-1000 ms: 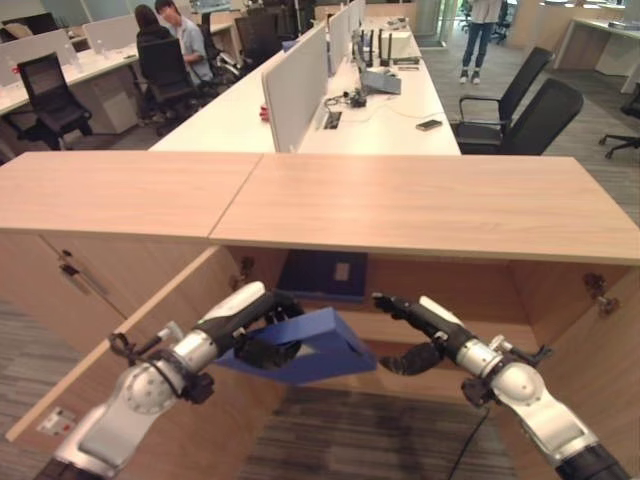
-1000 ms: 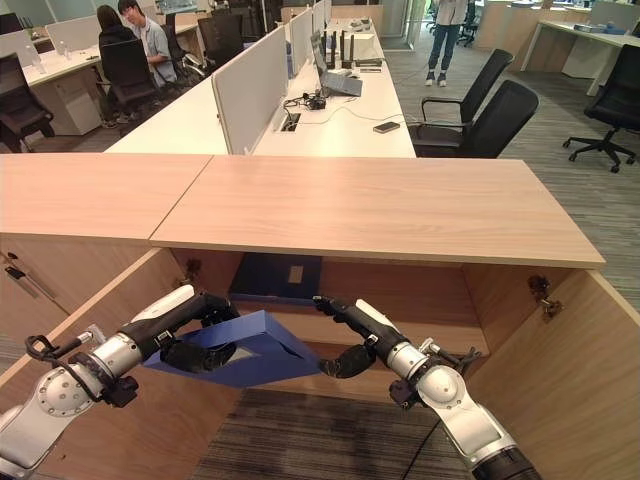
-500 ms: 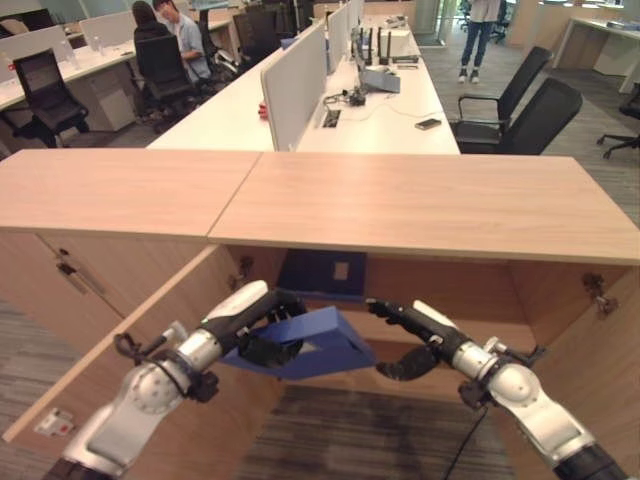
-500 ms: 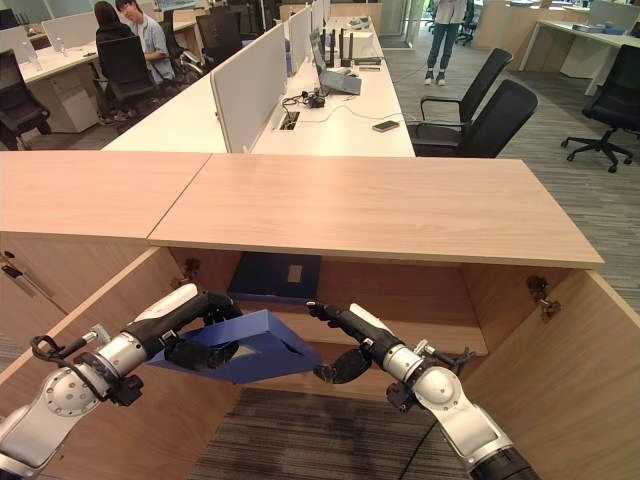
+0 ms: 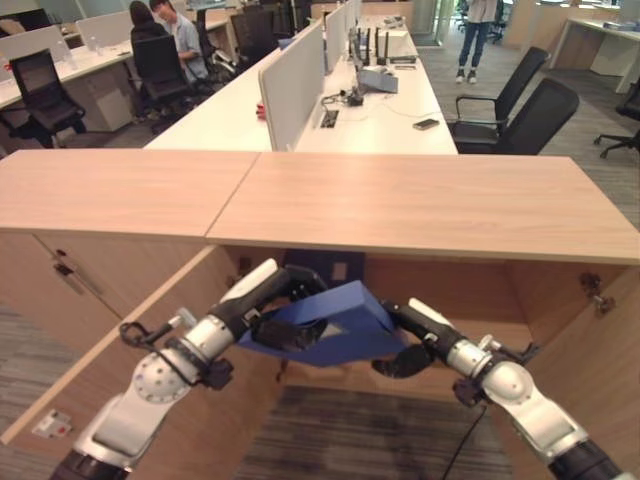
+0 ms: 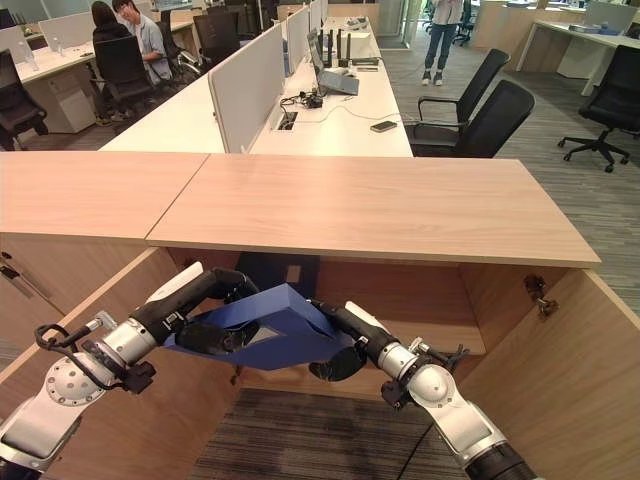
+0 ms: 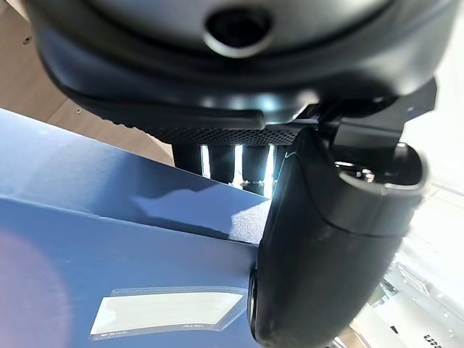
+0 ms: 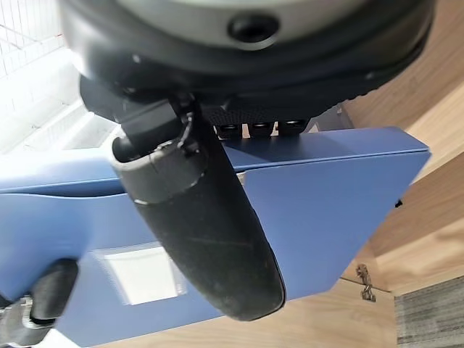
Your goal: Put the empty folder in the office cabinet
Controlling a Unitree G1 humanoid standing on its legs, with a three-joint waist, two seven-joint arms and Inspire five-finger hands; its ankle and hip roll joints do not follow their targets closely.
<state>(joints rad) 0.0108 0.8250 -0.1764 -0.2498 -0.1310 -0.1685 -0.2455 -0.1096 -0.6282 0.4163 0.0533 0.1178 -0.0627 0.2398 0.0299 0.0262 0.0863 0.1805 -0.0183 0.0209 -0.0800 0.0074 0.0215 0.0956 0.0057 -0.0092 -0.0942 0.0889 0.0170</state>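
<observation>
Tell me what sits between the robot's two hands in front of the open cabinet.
The blue folder spans the gap: the left hand grips its left end, the right hand is open around its right end, as both eye views show.

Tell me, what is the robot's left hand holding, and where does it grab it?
The blue folder: the left robot hand grips its left end and the right robot hand is still open at its right end.

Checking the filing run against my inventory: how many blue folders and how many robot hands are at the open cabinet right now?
Blue folder held by the left hand: 1
Blue folder already inside the cabinet: 1
Robot hands: 2, left hand and right hand
Total: 4
</observation>
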